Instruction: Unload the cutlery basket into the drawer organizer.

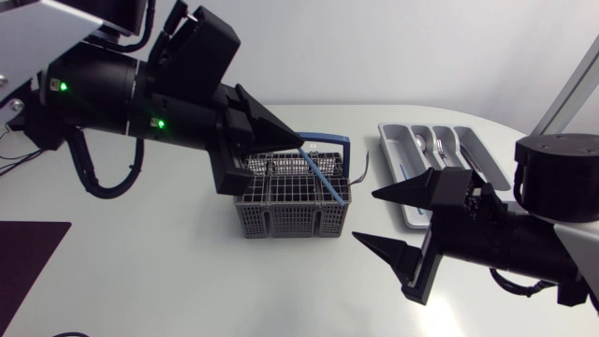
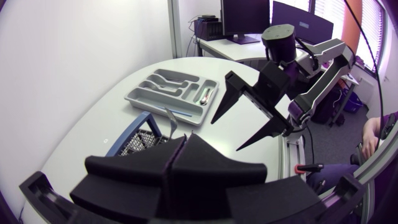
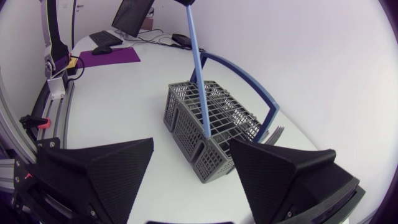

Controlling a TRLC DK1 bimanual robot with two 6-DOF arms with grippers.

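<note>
The grey wire cutlery basket (image 1: pixel 292 195) with a blue bail handle (image 1: pixel 328 140) stands mid-table. My left gripper (image 1: pixel 299 146) hovers over it, shut on the top of a thin blue-handled utensil (image 1: pixel 323 178) whose lower end is in the air over the basket (image 3: pixel 214 127). In the right wrist view the blue utensil (image 3: pixel 199 74) hangs steeply, clear of the basket cells. My right gripper (image 1: pixel 365 215) stands open just right of the basket, holding nothing. The grey drawer organizer (image 1: pixel 483 150) lies at the back right with a few pieces of cutlery (image 1: pixel 426 145) in its compartments.
A metal fork (image 1: pixel 363 167) stands in the basket (image 3: pixel 273 132), sticking out over its right side. A dark purple mat (image 1: pixel 23 257) lies at the front left. The table's rounded edge runs close behind the organizer (image 2: pixel 145 98).
</note>
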